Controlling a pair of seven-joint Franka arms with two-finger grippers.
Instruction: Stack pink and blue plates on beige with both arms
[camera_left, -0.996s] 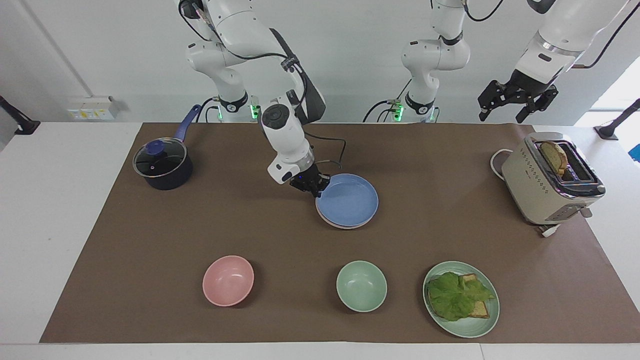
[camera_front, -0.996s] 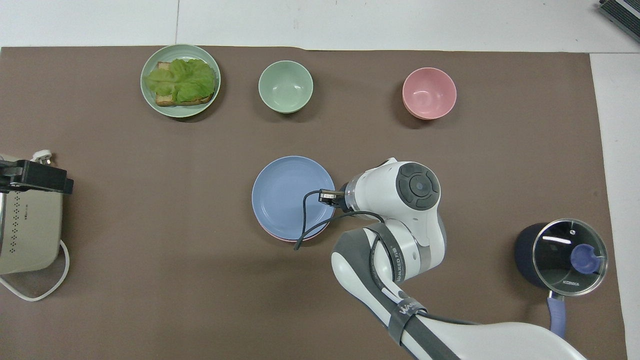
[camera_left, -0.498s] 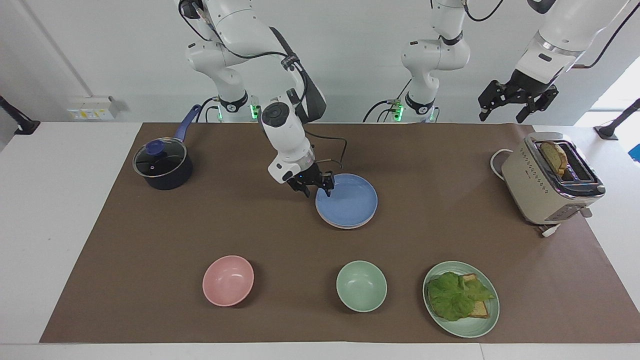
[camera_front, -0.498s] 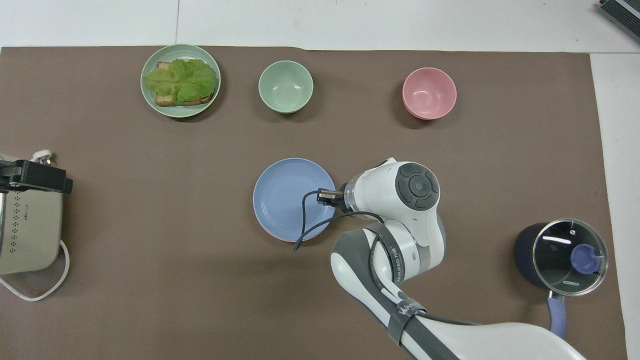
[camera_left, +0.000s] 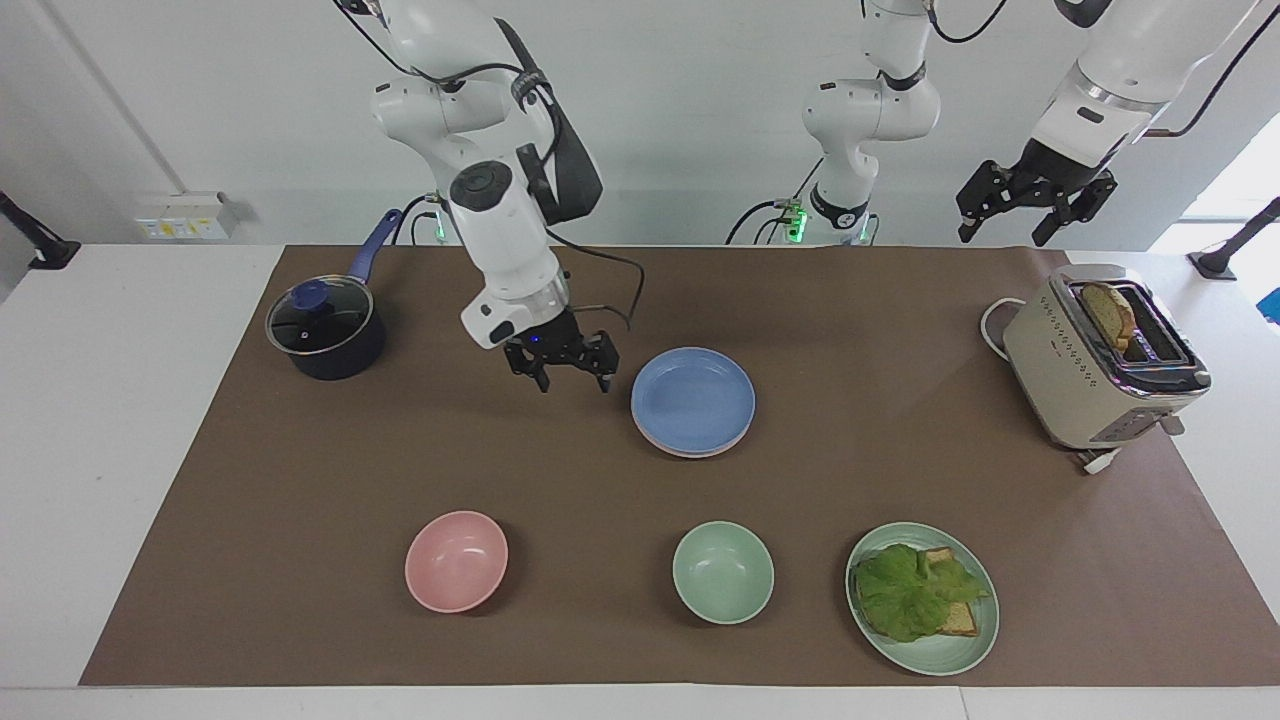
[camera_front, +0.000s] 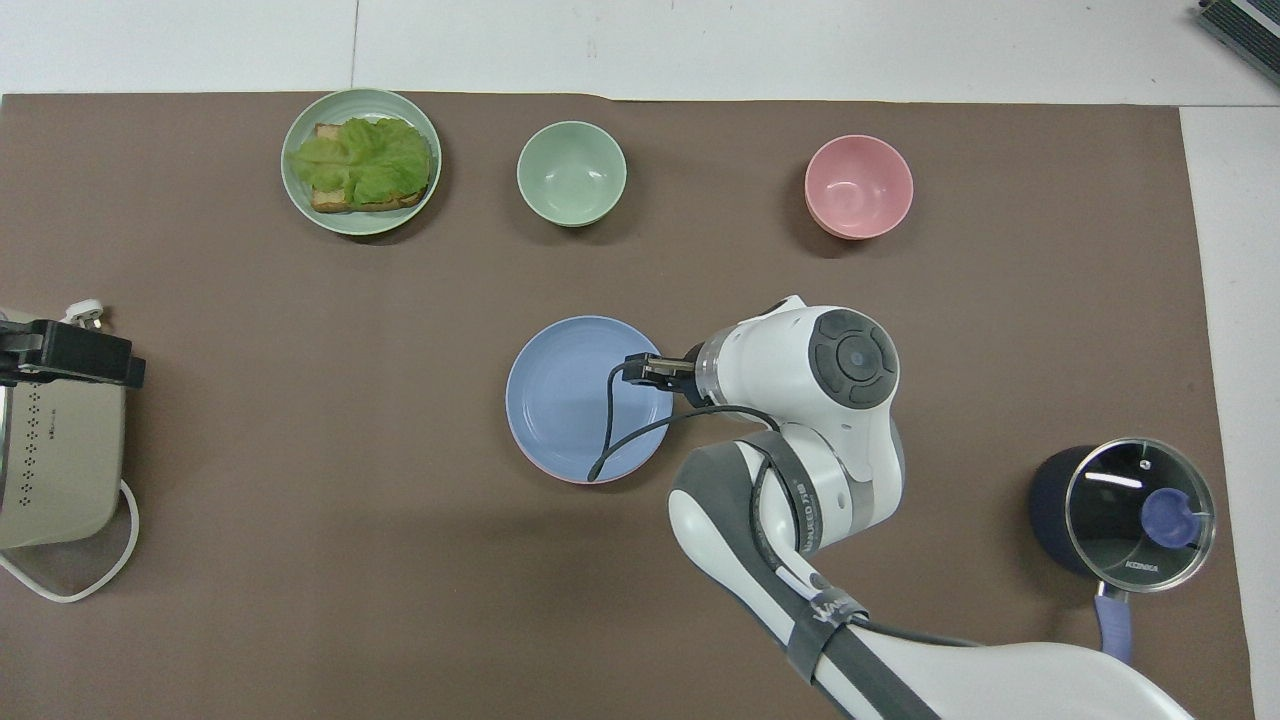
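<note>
periwinkle blue matte plate is seen stacked mid-mat on a pink plate's rim; beige plate cannot be made out. right gripper is raised beside it, fingers spread, empty. left gripper, open, waits over the toaster. stacking judged done; only retreat is called for.

Periwinkle blue plate tops the stack, with a thin pale pink plate rim showing beneath it, all on a plain brown table mat. Pink bowl, mint-green bowl and mint-green plate bearing green lettuce on tan toast. Dark navy pot with blue knob and handle; cream toaster with a dotted side; arms white, grippers black.
</note>
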